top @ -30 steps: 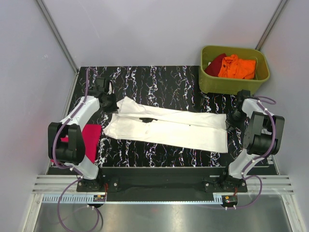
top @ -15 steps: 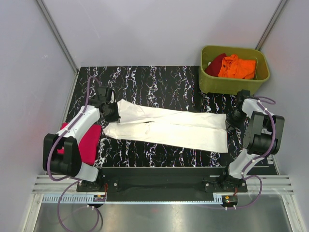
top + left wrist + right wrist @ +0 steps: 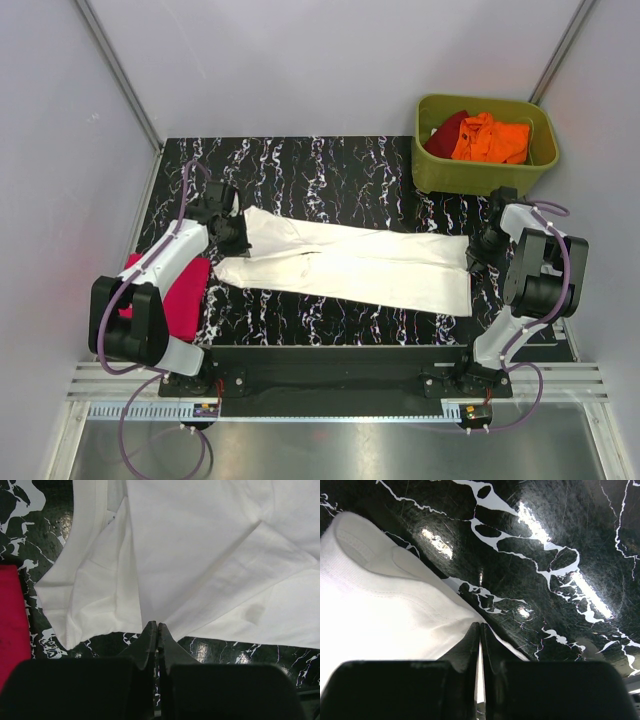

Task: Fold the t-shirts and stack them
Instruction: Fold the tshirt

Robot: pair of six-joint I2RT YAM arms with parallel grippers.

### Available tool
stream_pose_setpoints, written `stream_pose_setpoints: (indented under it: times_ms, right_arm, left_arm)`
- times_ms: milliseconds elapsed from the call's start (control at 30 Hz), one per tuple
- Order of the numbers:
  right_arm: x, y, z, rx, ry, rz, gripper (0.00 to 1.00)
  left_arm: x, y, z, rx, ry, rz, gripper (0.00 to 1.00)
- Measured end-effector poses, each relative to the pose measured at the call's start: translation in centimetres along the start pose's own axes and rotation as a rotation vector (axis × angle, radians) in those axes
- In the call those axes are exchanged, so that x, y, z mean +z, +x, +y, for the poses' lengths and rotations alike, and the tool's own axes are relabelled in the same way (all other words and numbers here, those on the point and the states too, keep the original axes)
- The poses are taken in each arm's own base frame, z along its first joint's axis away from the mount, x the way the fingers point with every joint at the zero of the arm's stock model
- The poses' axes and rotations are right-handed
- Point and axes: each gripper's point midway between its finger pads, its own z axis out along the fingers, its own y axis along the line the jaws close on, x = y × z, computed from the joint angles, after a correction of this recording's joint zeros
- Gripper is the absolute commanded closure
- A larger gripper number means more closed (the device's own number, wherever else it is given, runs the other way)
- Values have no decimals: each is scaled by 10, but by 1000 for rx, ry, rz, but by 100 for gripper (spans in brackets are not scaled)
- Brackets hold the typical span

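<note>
A white t-shirt [image 3: 350, 262] lies folded into a long band across the black marbled table [image 3: 330, 165]. My left gripper [image 3: 232, 238] sits at the band's left end. In the left wrist view its jaws [image 3: 158, 626] are shut, with the white cloth [image 3: 200, 555] drawn to a point at the tips. My right gripper [image 3: 474, 252] is at the band's right end, shut on the hem [image 3: 375, 610], and cloth shows between its fingers [image 3: 480, 626]. A magenta-pink t-shirt [image 3: 185, 290] lies at the table's left edge, beside the left arm.
An olive-green tub [image 3: 470, 178] stands at the back right with an orange shirt [image 3: 490, 138] and a dark red one [image 3: 448, 130] inside. The magenta-pink cloth [image 3: 10, 615] shows at the left of the left wrist view. Grey walls close in the table on three sides.
My left gripper has swung toward me. The band is about as wide as before. The right gripper has barely moved.
</note>
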Motion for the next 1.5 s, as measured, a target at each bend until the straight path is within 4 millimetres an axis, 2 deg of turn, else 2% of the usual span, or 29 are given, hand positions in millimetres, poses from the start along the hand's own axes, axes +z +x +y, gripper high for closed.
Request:
stream_pose_setpoints:
  times_ms: [200, 600, 633, 667, 767, 800, 867, 900, 967, 1067, 1100, 1133, 1233, 1333, 1500]
  right_arm:
    - [0, 0, 0, 0, 0, 0, 92]
    - [0, 0, 0, 0, 1, 1, 90]
    - [0, 0, 0, 0, 1, 2, 88]
    - [0, 0, 0, 0, 2, 2, 85]
    - [0, 1, -1, 1, 4, 5, 70]
    - [0, 2, -1, -1, 6, 8, 66]
    - [-1, 4, -3, -4, 12, 14, 57]
    - [-2, 4, -3, -2, 13, 16, 55]
    - [-5, 4, -4, -4, 11, 11, 51]
    - [-13, 0, -2, -5, -7, -18, 47]
    - [-16, -3, -1, -4, -15, -29, 41]
    - [-18, -5, 2, -4, -27, -37, 38]
    - [-22, -16, 12, -1, -68, -70, 37]
    - [-25, -27, 24, 3, -117, -97, 37]
    - [-27, -49, 43, 4, -171, -131, 38]
  left_arm:
    - [2, 8, -1, 12, -5, 20, 100]
    - [3, 9, 1, 14, -22, 19, 100]
    - [4, 11, 2, 14, -24, 23, 96]
    - [4, 13, 3, 13, -27, 28, 74]
    - [4, 17, 7, 10, -44, 40, 62]
    - [4, 16, 8, 11, -51, 39, 50]
    - [0, 12, 11, 18, -73, 31, 39]
    - [-3, 9, 13, 17, -82, 28, 33]
    - [-11, -14, 9, 19, -78, -17, 32]
    - [-17, -68, 4, 7, -50, -116, 31]
    - [-16, -86, 3, 3, -47, -136, 31]
    - [-13, -104, 4, -1, -45, -158, 35]
    - [12, -146, 10, -15, -47, -172, 42]
    - [48, -161, 19, -23, -50, -131, 44]
    - [104, -162, 18, -30, -15, -23, 46]
